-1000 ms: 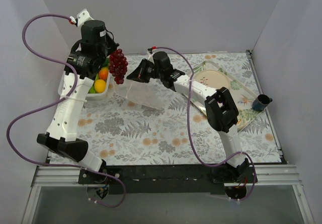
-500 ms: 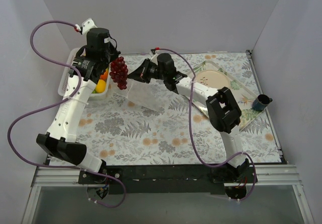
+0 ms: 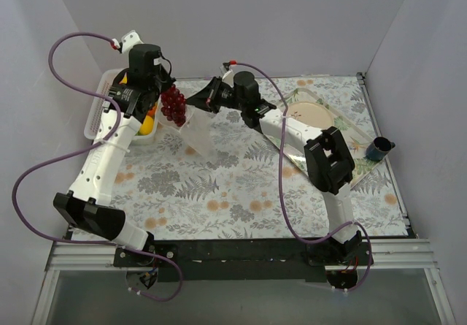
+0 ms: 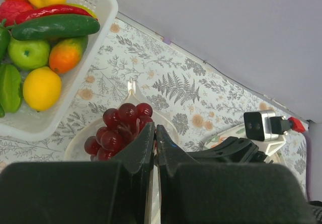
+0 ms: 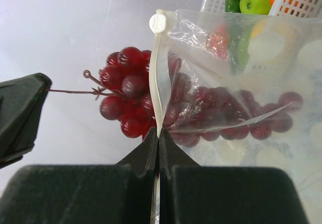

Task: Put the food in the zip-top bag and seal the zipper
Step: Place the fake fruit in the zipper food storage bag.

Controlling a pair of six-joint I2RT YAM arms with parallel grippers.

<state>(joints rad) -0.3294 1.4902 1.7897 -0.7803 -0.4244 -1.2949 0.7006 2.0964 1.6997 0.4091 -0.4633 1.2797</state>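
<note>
The left gripper (image 4: 155, 130), pinched shut on the stem of the grapes (image 4: 118, 128), dangled the bunch at the mouth of the zip-top bag (image 5: 236, 83). The right gripper (image 5: 158, 133), clamped on the zipper strip (image 5: 157, 68), held that edge up so the mouth gaped toward the bunch. The other fruit (image 4: 41, 87) lay in the white basket (image 4: 103, 0).

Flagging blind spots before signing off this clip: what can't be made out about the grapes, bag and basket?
Left wrist: the left end effector's own fingers hide its grip on the grapes.
Right wrist: some grapes show through the bag's plastic; inside it or behind it, unclear.
Top external: the left arm covers most of the basket.
Left wrist: the frame's left edge cuts off the basket.
</note>
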